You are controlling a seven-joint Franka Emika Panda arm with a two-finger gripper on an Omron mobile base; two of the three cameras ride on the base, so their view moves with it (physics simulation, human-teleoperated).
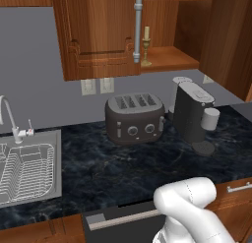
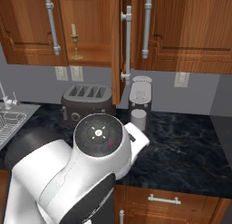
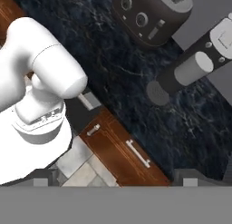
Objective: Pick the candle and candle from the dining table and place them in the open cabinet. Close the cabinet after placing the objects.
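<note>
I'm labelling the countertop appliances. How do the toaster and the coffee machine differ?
The toaster is low, wide and rounded, with four slots on top; the coffee machine is tall and narrow. The toaster has round knobs on its front; the coffee machine has a pale cylinder there. Both are dark and stand on the black marble counter, against the wall.

The black veined marble counter [image 1: 123, 173] is being viewed from behind-left, looking forward and down, fairly near. The same counter [image 2: 181, 150] is being viewed from behind-right, with the white arm's round joint looming close. Both base views are sharing the dark grey four-slot toaster [image 1: 134, 118] [image 2: 87, 100], the dark grey coffee machine [image 1: 194, 116] [image 2: 139, 104] and the open reddish-brown wooden wall cabinet [image 1: 167, 57] [image 2: 93, 53]. The hand view is being rolled, looking steeply down at toaster [image 3: 152, 12], coffee machine [image 3: 195, 66] and counter edge.
</note>
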